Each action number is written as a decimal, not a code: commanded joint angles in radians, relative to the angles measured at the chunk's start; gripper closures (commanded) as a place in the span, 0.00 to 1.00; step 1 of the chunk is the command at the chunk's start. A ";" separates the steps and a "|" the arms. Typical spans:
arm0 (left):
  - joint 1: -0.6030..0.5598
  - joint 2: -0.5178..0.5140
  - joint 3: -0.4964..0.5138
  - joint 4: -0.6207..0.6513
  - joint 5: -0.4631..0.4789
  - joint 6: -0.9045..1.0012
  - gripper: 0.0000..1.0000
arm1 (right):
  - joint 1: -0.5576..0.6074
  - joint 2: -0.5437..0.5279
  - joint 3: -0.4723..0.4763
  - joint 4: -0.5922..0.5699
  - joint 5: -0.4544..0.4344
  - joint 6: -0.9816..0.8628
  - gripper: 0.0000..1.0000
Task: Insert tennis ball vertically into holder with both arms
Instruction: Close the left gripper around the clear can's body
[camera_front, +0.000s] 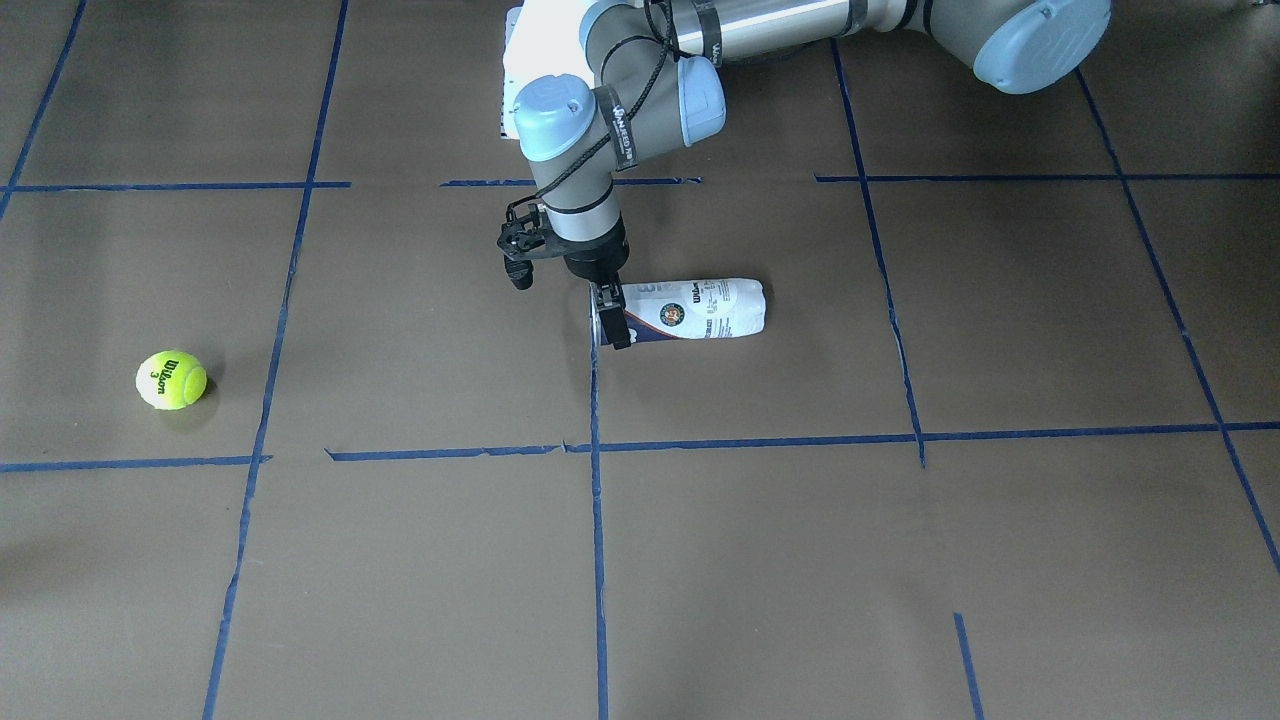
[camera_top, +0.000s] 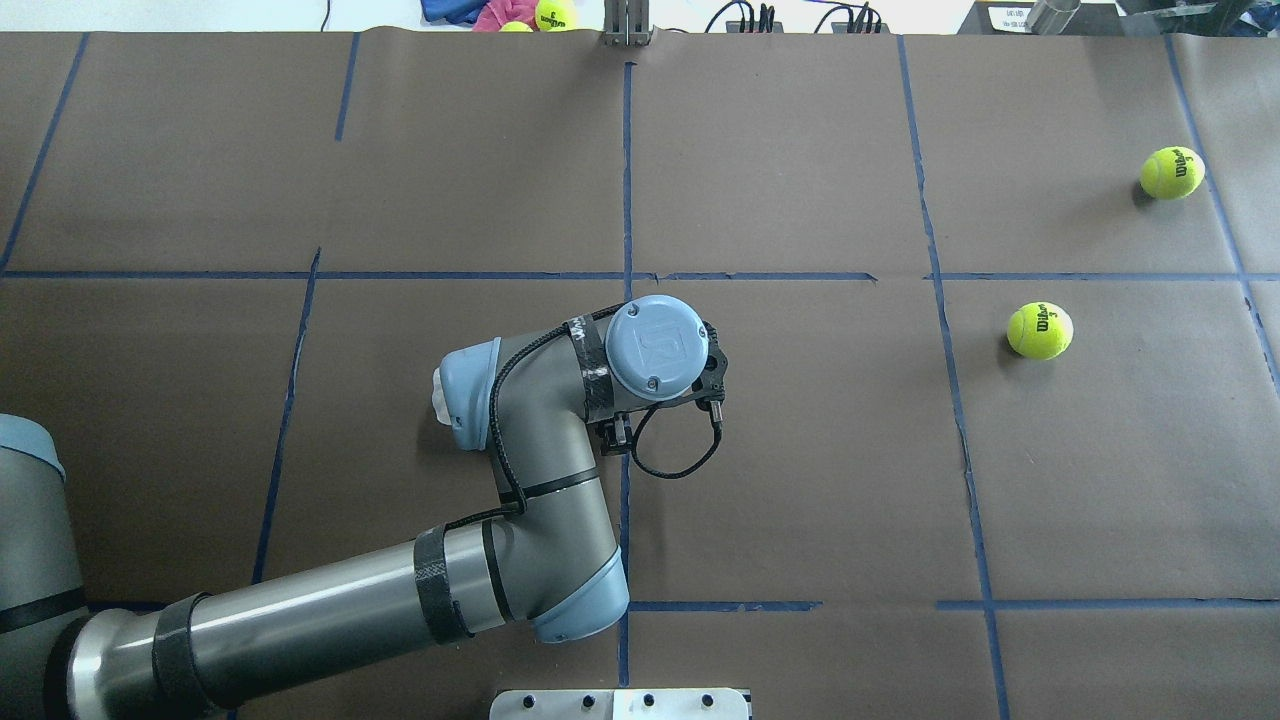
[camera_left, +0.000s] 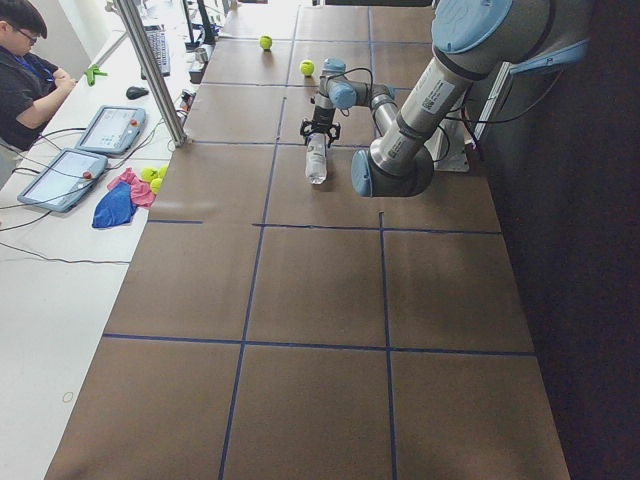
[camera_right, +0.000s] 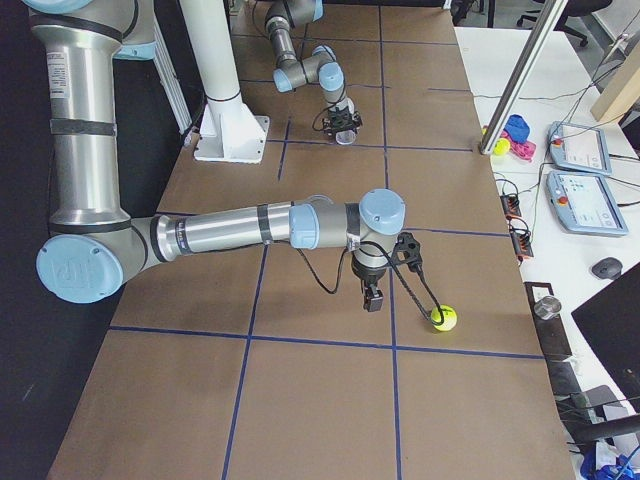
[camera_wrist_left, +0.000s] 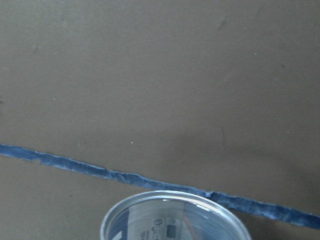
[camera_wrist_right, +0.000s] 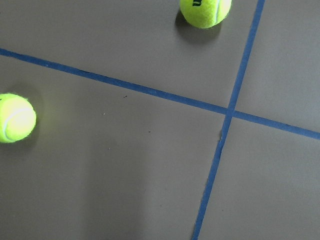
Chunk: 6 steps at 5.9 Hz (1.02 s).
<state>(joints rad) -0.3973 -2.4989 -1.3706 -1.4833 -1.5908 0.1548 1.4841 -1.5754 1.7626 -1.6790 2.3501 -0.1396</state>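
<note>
The holder (camera_front: 700, 310) lies on its side on the brown table, open mouth towards the robot's right. My left gripper (camera_front: 612, 318) points straight down at that mouth, its fingers on either side of the can and still wide open. The left wrist view shows only the clear rim (camera_wrist_left: 172, 200). From overhead my left arm hides the can except its white end (camera_top: 438, 385). Two tennis balls (camera_top: 1040, 330) (camera_top: 1172, 172) lie far to the robot's right; one shows from the front (camera_front: 171, 379). My right gripper (camera_right: 372, 298) hangs above them; I cannot tell its state.
Blue tape lines (camera_front: 596, 450) divide the table into squares. The white pedestal base (camera_right: 230, 135) stands at the robot's side. An operator (camera_left: 25, 75) sits at a side desk with tablets (camera_left: 65, 178). Spare balls and cloth (camera_top: 520, 12) lie past the far edge.
</note>
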 joint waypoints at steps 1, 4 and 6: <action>0.000 0.000 0.001 0.000 0.000 -0.001 0.12 | 0.001 0.000 0.000 0.001 0.000 0.000 0.00; -0.012 -0.003 -0.007 -0.029 0.000 -0.005 0.18 | 0.001 0.000 0.000 0.001 0.000 0.000 0.00; -0.056 -0.009 -0.094 -0.028 -0.011 -0.006 0.18 | -0.001 0.000 0.000 0.001 0.000 0.000 0.00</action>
<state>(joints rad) -0.4280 -2.5053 -1.4140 -1.5111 -1.5943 0.1477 1.4838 -1.5747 1.7625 -1.6783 2.3501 -0.1396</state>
